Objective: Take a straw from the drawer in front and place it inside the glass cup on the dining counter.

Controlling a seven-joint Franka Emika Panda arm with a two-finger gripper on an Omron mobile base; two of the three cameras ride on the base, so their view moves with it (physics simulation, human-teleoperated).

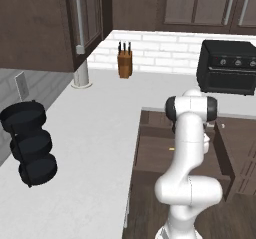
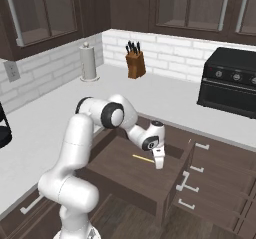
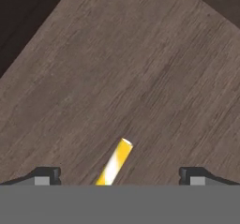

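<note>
At the left of the right base view we see white counter (image 2: 45, 118), then at centre the drawer (image 2: 125, 170) pulled wide open, likely so the arm can reach in from above. On its wooden floor lies the straw (image 2: 143, 158), flat, its long axis running from centre-left down toward the right. Just to its right the gripper (image 2: 159, 164) points down into the drawer, near the straw's right end and seemingly poised for a pick. In the hand view the fingers (image 3: 47, 175) stand spread wide, holding nothing; the straw (image 3: 114, 164) rises between them at bottom centre, tipped toward the upper right.
</note>
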